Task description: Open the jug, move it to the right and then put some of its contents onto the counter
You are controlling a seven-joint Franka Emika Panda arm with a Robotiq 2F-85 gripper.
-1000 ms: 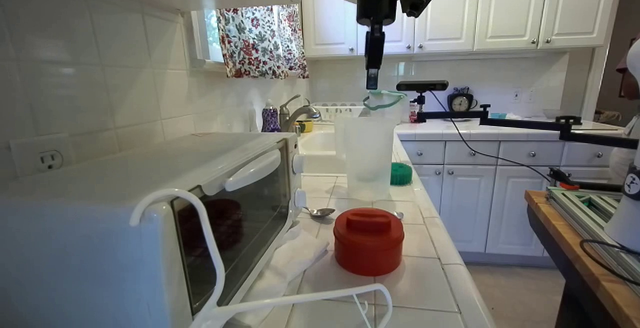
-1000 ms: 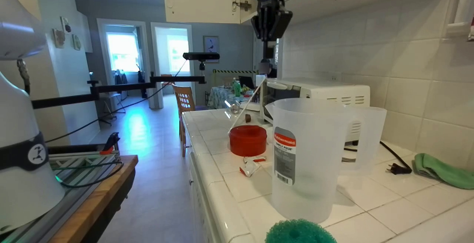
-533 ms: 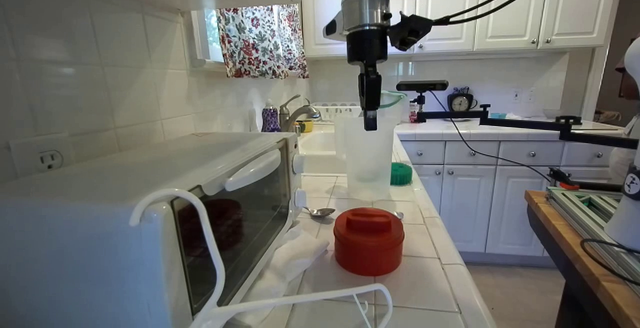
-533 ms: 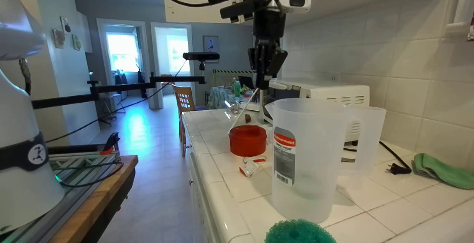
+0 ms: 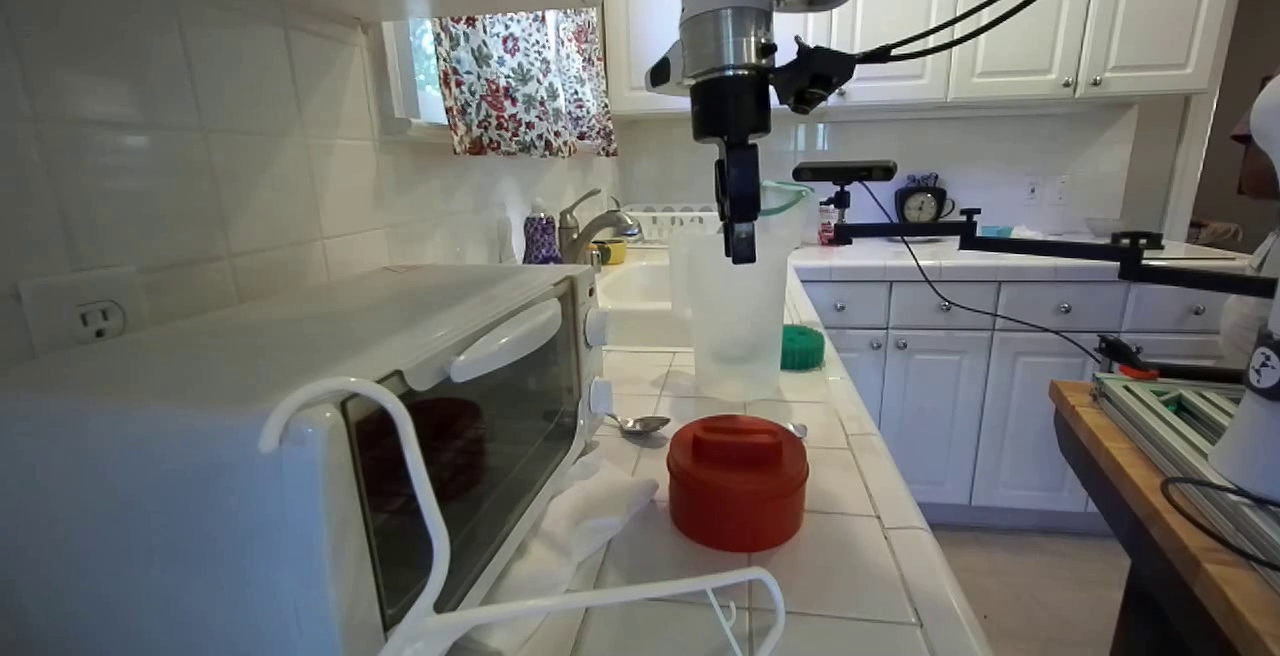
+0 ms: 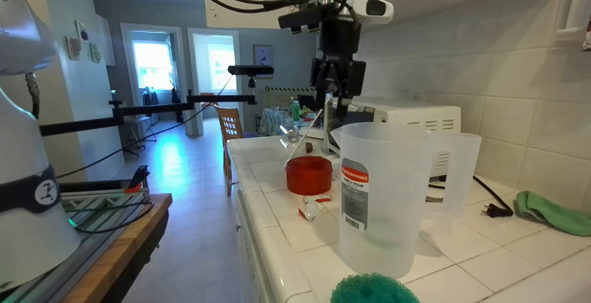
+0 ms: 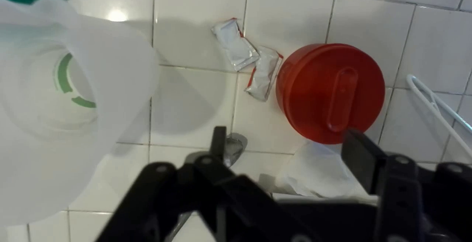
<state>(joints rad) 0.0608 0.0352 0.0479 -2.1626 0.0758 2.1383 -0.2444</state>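
Standing upright on the tabletop (image 6: 302, 234), the jug (image 6: 381, 206) is a tall, frosted cylinder of translucent whitish plastic, its rim open. In an exterior view a short spout juts from one side and a broad, looped handle from the other, while a grey label (image 6: 354, 196) with a red band reading "Rubbermaid" runs down the wall. From above, in the wrist view, its milky, smooth interior shows a broken curve of green marks (image 7: 64, 74) near the base.

Black fingers (image 7: 363, 162), spread well apart, hang over the tabletop apart from the jug. Below them is a squat, round red container (image 7: 332, 94), glossy, with a raised bar across its top. Two crinkled white wrappers (image 7: 235, 46) with red edges lie between it and the jug.

The tabletop itself is shiny white square tile crossed by grout lines. On it rest a polished metal spoon (image 5: 643, 424), something white and crumpled (image 7: 320, 172), paper or cloth, a thin white hanger (image 5: 600, 593), a coarse green mesh scrubber (image 6: 375, 290) near the jug, and a soft, folded green cloth (image 6: 549, 213).
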